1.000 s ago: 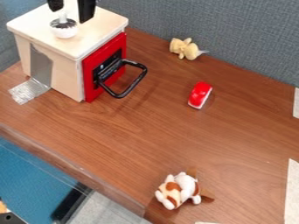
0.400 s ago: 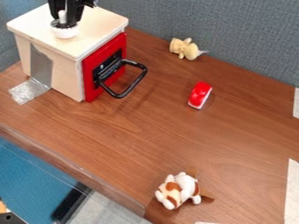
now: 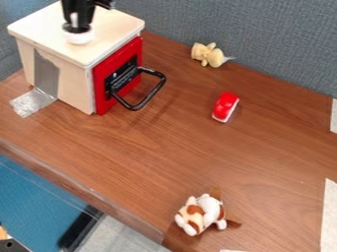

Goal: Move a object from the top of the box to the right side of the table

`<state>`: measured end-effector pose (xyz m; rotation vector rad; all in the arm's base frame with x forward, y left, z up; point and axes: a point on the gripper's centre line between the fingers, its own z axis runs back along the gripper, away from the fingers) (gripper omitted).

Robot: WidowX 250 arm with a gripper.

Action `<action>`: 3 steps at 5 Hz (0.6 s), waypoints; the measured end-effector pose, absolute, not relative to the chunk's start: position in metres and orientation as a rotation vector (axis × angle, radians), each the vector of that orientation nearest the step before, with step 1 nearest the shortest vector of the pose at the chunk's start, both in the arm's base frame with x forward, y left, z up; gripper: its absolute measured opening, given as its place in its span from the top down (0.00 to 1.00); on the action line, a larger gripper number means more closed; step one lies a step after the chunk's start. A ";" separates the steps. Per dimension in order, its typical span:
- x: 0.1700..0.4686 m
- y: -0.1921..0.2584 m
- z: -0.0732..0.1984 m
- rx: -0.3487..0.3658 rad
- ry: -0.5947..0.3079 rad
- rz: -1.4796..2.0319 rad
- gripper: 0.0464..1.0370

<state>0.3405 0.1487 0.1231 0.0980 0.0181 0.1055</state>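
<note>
A black gripper (image 3: pixel 78 27) is hanging over a wooden box (image 3: pixel 74 91), apparently clenching the upright stem of a small white object (image 3: pixel 79 37). The object is sitting on, or only just above, the box top (image 3: pixel 117 30). Its rounded base is looking smooth and rigid, probably light, perhaps slippery and breakable if it is ceramic. The narrow stem is offering the best hold; a pinch on the curved base would be risking a slip. The move to the table's right side is calling for a clean lift and a gentle, upright landing.

Below, a brown wood-grain table (image 3: pixel 184 142) is spreading rightward, looking flat and hard. The box is wearing a red door (image 3: pixel 101 100) with a black handle (image 3: pixel 152 93) jutting out. A yellow plush toy (image 3: pixel 212 55), a red-and-white toy (image 3: pixel 225 107) and a brown-and-white plush (image 3: pixel 201 215) are lying well apart. A blue-grey fabric partition (image 3: pixel 243 29) is standing behind.
</note>
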 end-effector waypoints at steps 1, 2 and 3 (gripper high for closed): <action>0.355 0.098 0.139 0.082 -0.051 0.085 0.83; 0.352 0.057 0.163 0.076 -0.132 0.038 0.83; 0.345 0.034 0.153 0.041 -0.135 0.015 0.83</action>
